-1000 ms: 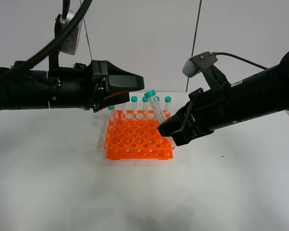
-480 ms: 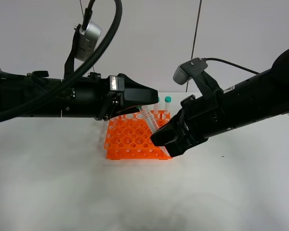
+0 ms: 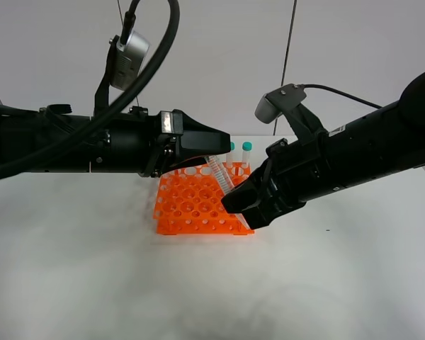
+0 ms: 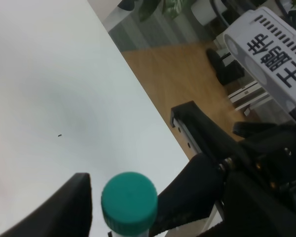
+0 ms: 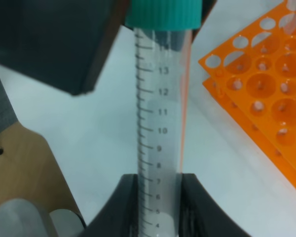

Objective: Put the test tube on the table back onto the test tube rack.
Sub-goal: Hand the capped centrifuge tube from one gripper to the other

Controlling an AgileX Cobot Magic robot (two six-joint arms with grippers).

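Note:
The test tube [image 3: 219, 173] hangs tilted over the orange test tube rack [image 3: 195, 205], above the white table [image 3: 92, 269]. My right gripper [image 3: 235, 202] is shut on its lower part; its fingers [image 5: 126, 197] press the graduated tube [image 5: 160, 123] from both sides. My left gripper [image 3: 222, 145] reaches in from the left and hides the cap in the high view. In the left wrist view the teal cap [image 4: 129, 200] sits between the open left gripper [image 4: 133, 195] fingers, with a thin gap on one side. The rack's [image 5: 266, 74] holes lie beside the tube.
Other capped tubes [image 3: 247, 147] stand in the rack's back row. Both arms meet over the rack. The right arm's camera housing [image 4: 271, 54] is close to the left gripper. The table's edge [image 4: 138, 94] and a wooden floor show beyond it.
My left arm has moved right, bringing its fingers around the tube's cap, and the jaws have narrowed. My right gripper has shifted the held tube slightly left and lower.

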